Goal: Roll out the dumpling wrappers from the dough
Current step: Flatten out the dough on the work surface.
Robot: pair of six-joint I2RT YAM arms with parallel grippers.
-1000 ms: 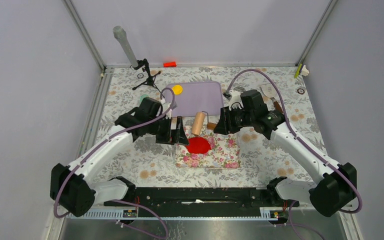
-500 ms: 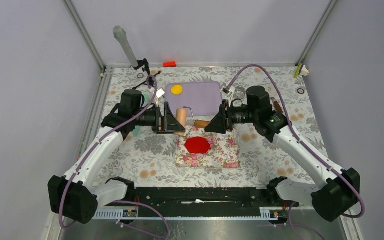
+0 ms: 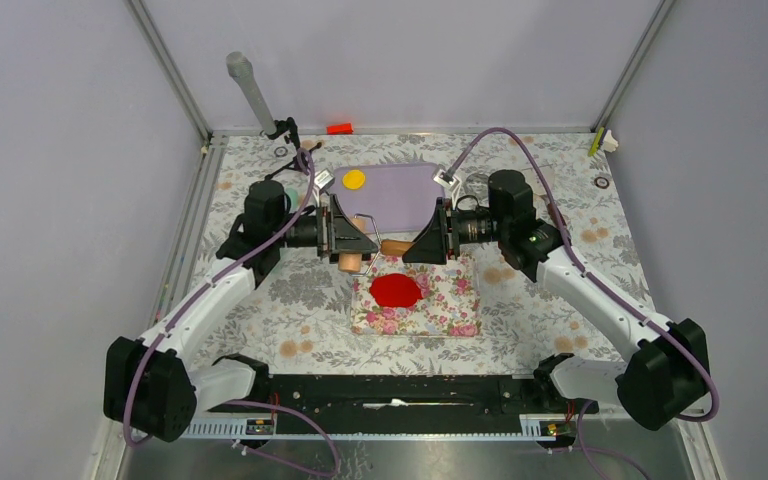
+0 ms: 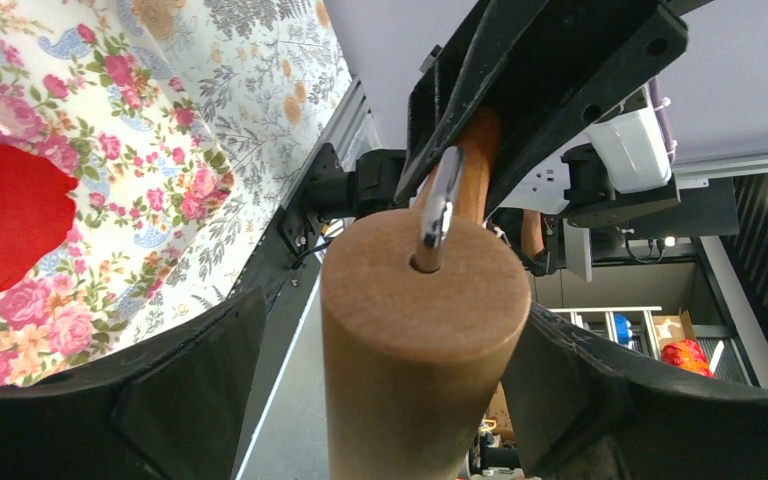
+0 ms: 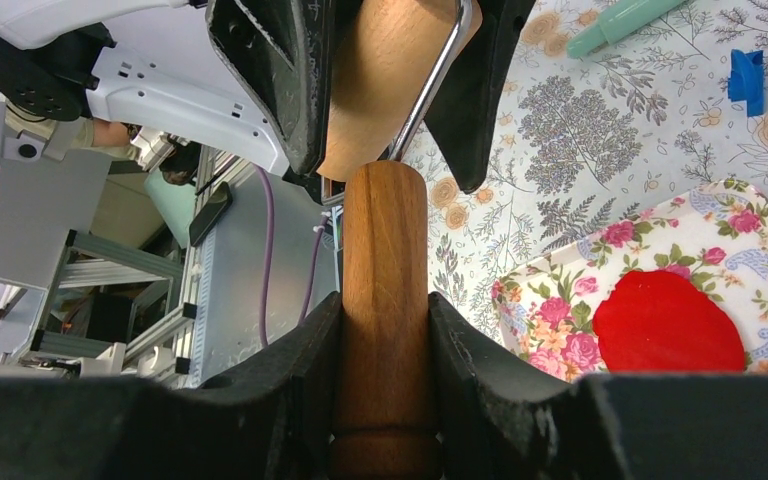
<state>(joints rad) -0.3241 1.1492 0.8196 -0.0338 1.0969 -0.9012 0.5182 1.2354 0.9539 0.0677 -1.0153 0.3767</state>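
The dough (image 3: 397, 290) is a flat red sheet on the floral board (image 3: 450, 315); it also shows as red dough (image 4: 5, 220) and dough (image 5: 668, 322). A yellow dumpling wrapper (image 3: 354, 180) lies on the purple mat (image 3: 405, 195). Above the board's far edge the arms face each other with a rolling pin between them. My right gripper (image 3: 422, 243) (image 5: 385, 310) is shut on its wooden handle (image 5: 385, 250). The roller (image 3: 348, 243) (image 4: 420, 330) stands between the fingers of my left gripper (image 3: 340, 238) (image 4: 390, 330): one finger touches it and a gap shows at the other.
A red-orange block (image 3: 339, 128) lies at the back wall. A small tripod (image 3: 290, 145) with a grey tube (image 3: 250, 90) stands at the back left. A mint green tool (image 5: 620, 22) and a blue piece (image 5: 747, 75) lie left of the board.
Both grippers rose and drew back from the board. The rolling pin swung left, so its roller now stands inside the left gripper's jaws.
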